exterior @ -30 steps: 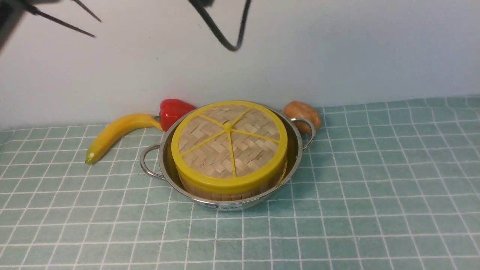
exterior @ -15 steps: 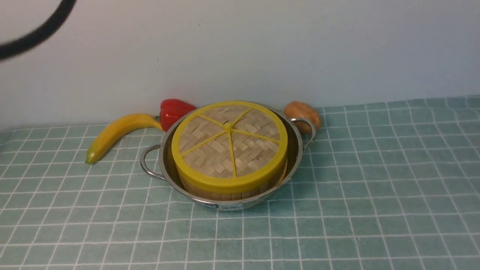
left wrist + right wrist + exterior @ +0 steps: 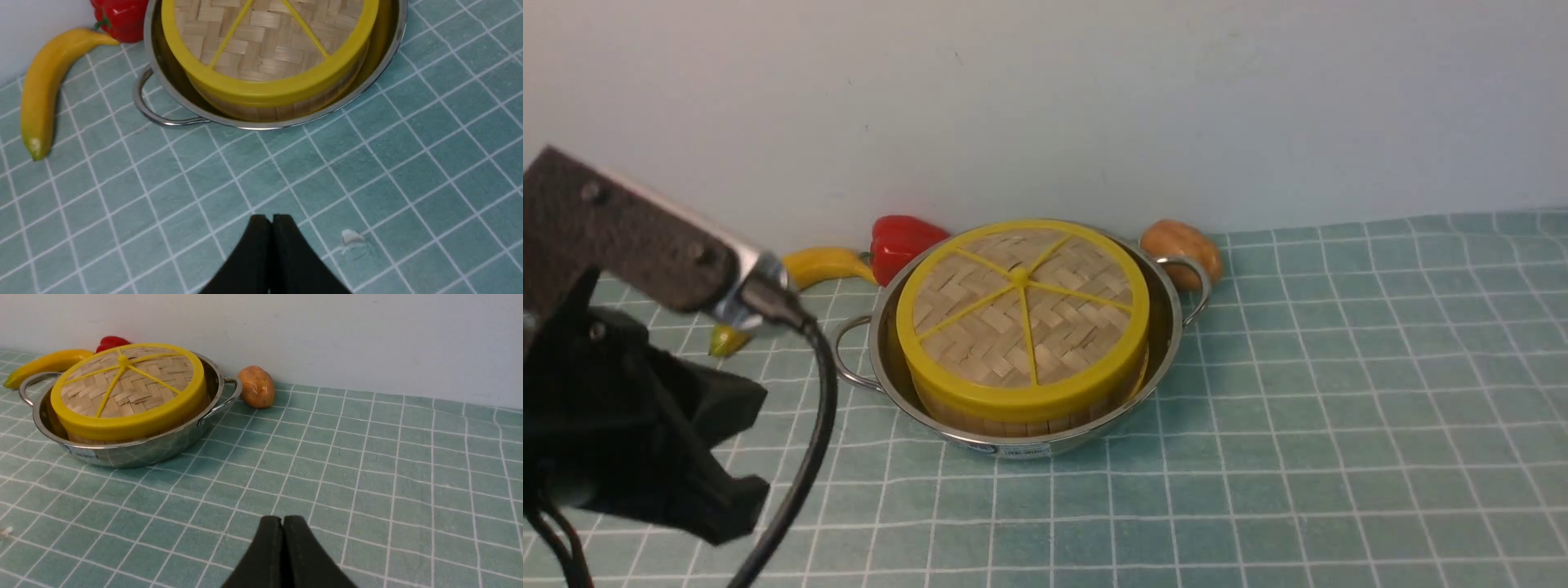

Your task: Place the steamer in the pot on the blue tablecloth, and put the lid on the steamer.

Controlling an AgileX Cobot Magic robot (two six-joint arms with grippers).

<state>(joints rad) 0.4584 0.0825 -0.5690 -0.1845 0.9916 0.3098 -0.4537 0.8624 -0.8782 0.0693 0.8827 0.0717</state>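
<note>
At the lower left of the front view, nearest the camera, the left arm (image 3: 645, 425) hangs over the blue tablecloth (image 3: 1339, 408); the left gripper (image 3: 271, 218) and the right gripper (image 3: 282, 519) each have jaws pressed together on nothing. Farther back, mid-frame, the lid (image 3: 1021, 306) sits on the steamer (image 3: 1013, 423) inside the pot (image 3: 1172, 318), a banana (image 3: 829, 265) and red pepper (image 3: 898, 241) beyond its left side. The job looks done, so the likely slip is the arm's cable (image 3: 821, 408) snagging the pot's left handle (image 3: 138, 102) and dragging it, jolting the lid askew

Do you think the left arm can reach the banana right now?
Probably yes: only bare cloth lies between the shut left pincer and the banana; it must open first.
</note>
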